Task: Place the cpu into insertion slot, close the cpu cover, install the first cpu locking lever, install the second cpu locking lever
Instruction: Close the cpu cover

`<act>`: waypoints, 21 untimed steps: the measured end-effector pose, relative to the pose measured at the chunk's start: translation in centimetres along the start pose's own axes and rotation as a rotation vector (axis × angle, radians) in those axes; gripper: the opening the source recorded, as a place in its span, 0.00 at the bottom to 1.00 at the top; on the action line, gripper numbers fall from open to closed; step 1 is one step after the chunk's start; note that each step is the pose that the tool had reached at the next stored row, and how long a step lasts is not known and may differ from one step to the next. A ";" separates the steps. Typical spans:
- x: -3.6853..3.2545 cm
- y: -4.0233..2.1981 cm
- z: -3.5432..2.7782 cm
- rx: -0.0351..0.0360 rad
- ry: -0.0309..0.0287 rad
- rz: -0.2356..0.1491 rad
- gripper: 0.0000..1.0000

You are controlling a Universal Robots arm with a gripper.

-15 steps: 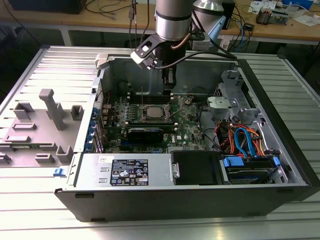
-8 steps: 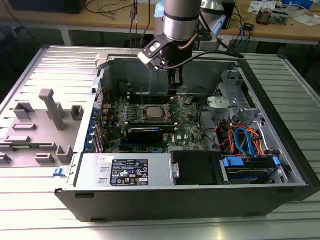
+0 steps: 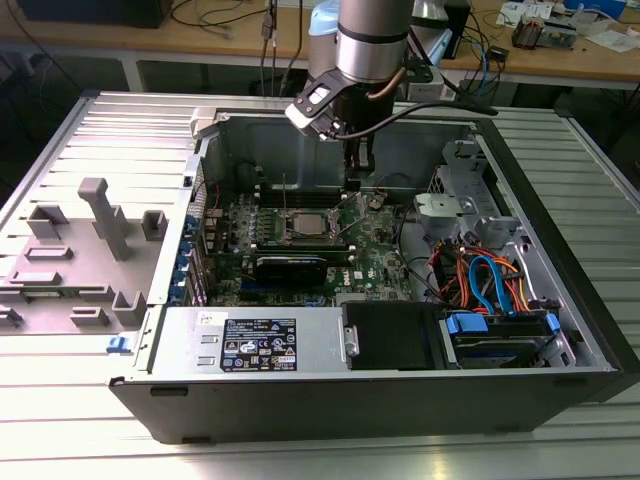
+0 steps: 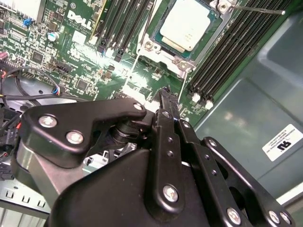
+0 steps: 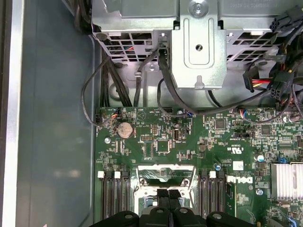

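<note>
Exterior view's left to right: grey fixture [image 3: 100, 225], cpu [image 3: 306, 223] seated in the insertion slot [image 3: 288, 236], hand [image 3: 358, 172] with tips pressed together beside it, tangled cables [image 3: 480, 280]; the hand's bulk hides much of the motherboard [image 4: 71, 52] in the second wrist view

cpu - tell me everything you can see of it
The cpu is a small, flat square chip with a dull silver-grey metal top. It lies level, seated in the green motherboard, with the grey metal cpu cover standing open to one side. The gripper hangs beside it, not touching.
</note>
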State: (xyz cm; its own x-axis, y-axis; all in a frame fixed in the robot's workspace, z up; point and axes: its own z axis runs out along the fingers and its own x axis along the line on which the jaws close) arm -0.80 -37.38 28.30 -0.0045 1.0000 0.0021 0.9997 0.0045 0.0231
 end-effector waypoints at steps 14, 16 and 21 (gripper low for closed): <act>0.00 0.35 0.03 0.0006 0.0000 0.000 0.11; 0.00 0.94 0.12 0.0012 0.0000 0.000 0.11; -0.02 1.79 0.37 0.0014 0.0001 -0.001 0.11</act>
State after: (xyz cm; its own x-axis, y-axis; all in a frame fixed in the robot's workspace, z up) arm 1.00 -37.39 27.98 -0.0053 1.0000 0.0022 0.9997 0.0053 0.0217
